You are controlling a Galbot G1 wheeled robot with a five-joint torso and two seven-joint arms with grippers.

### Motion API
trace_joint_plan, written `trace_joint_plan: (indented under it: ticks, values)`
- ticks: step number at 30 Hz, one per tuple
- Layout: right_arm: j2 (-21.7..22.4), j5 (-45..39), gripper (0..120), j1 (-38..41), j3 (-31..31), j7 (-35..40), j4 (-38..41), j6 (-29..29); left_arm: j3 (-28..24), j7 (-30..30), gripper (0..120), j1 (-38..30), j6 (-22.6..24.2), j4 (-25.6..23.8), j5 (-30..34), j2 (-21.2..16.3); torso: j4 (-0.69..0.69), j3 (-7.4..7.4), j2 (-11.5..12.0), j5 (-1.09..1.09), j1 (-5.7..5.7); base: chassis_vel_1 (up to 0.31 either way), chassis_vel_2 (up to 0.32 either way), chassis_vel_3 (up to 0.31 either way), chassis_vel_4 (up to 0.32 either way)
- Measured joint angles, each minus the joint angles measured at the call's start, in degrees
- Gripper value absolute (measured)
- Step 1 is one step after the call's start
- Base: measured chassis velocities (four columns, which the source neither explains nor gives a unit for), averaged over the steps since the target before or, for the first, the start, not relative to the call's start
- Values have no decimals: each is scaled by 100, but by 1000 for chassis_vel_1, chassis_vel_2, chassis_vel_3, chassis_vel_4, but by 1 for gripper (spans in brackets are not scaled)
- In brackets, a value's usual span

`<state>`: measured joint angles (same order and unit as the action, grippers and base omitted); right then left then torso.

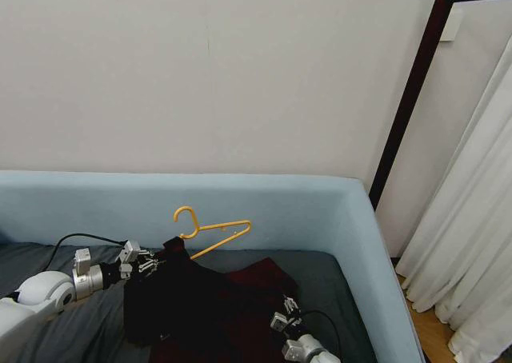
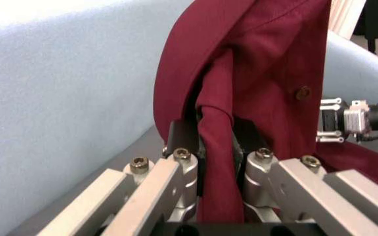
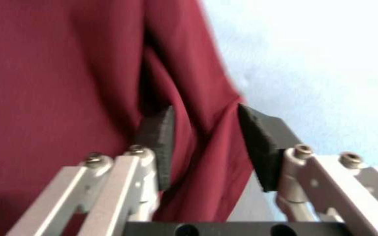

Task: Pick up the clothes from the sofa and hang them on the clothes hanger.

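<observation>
You find the dark red shirt [image 1: 200,299] on the grey seat of the light blue sofa [image 1: 240,195], partly lifted. A small pale mark low on its front is too small to read. The yellow hanger [image 1: 214,233] is held up at 12 o'clock of the shirt, and its left arm is inside the shirt.

The left gripper [image 1: 149,264] is at 10 o'clock of the shirt, at the collar. Its wrist camera shows you more than the head camera: the black pads [image 2: 183,140] are pressed together on a thick fold of the cloth. It also shows one brown button [image 2: 302,92] on the cloth above.

The right gripper [image 1: 286,309] is at 4 o'clock, at the hem. In its own camera the pads [image 3: 159,137] stand clearly apart, with a fold of red cloth hanging between them.
</observation>
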<state>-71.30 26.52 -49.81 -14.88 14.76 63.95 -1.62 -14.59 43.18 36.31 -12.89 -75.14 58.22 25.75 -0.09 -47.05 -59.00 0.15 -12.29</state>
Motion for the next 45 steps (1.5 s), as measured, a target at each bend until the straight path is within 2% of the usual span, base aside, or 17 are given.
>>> trace_joint_plan:
  ticks: [3, 6, 8, 12, 13, 17, 18, 19, 21, 23, 25, 26, 30, 36, 41, 44, 45]
  values:
    - [62, -346, 41, 28, -91, 1, 225, 45, -7, 4, 7, 0, 2, 19, 0, 24, 0, 0, 0, 0, 0, 0, 0, 0, 0]
    - [32, -920, 57, 146, -167, 11, 317, 147, -61, 5, 7, -37, 9, 41, -2, 65, 1, 0, 0, -1, 0, 0, 0, 0, 0]
    - [9, -1014, 58, 172, -175, 14, 312, 171, -73, 5, 7, -47, 12, 41, -2, 71, 1, 0, 0, -1, 0, 0, 0, 0, 0]
    - [-123, -1219, 80, 316, -161, 19, 27, 217, -209, 5, 7, -168, 25, 65, -1, 102, 1, 0, 0, 0, 0, 0, 0, 0, 0]
    - [-123, -1219, 80, 316, -161, 19, 27, 217, -209, 5, 7, -168, 25, 65, -1, 102, 1, 0, 0, 0, 0, 0, 0, 0, 0]
    - [-197, -1677, 96, 384, -87, 85, -113, 359, -297, 12, 7, -228, 27, 111, 1, 123, 0, 0, 0, 0, 0, 0, 0, 0, 0]
    - [-197, -1677, 96, 384, -87, 85, -113, 359, -297, 12, 7, -228, 27, 111, 1, 123, 0, 0, 0, 0, 0, 0, 0, 0, 0]
    - [-186, -2034, 98, 401, -74, 76, -82, 458, -312, 26, 7, -238, 28, 132, 1, 133, 1, 0, 0, 0, 0, 0, 0, 0, 0]
    - [-115, -2951, 100, 439, -62, -104, 78, 575, -340, 48, 7, -251, 28, 162, 1, 157, 1, 0, 0, 0, 0, 0, 0, 0, 0]
    - [-102, -3107, 100, 445, -57, -152, 103, 583, -344, 50, 7, -253, 27, 165, 1, 160, 0, 0, 0, 0, 0, 0, 0, 0, 0]
    - [3, -4101, 100, 481, -22, -606, 297, 609, -376, 62, 7, -280, 28, 193, -1, 186, 1, 0, 0, 0, 0, 0, 0, 0, 0]
    - [66, -4899, 100, 516, 55, -999, 407, 669, -432, 69, 7, -327, 28, 212, -3, 202, 0, 0, 0, 0, 0, 0, 0, 0, 0]
    - [52, -5819, 100, 655, 291, -1400, 269, 697, -495, 77, 7, -396, 29, 226, -8, 227, 0, 0, 0, 0, 0, 0, 0, 0, 0]
    - [-40, -6351, 100, 978, 680, -1805, -492, 512, -561, 80, 7, -462, 34, 236, -8, 247, 0, 0, 0, 0, 0, 0, 0, 0, 0]
    - [-84, -6483, 100, 1118, 842, -1999, -946, 534, -611, 90, 7, -514, 34, 274, -10, 288, 0, 0, 0, 0, 0, 0, 0, 0, 0]
    - [-106, -6493, 95, 1132, 867, -2110, -1065, 559, -637, 96, 7, -545, 34, 303, -16, 317, 0, 0, 1, 0, 0, 0, 0, 0, 0]
    - [-147, -6493, 90, 1146, 894, -2211, -1192, 549, -664, 101, 7, -571, 34, 318, -18, 336, 0, 0, 0, 0, 0, 0, 0, 0, 0]
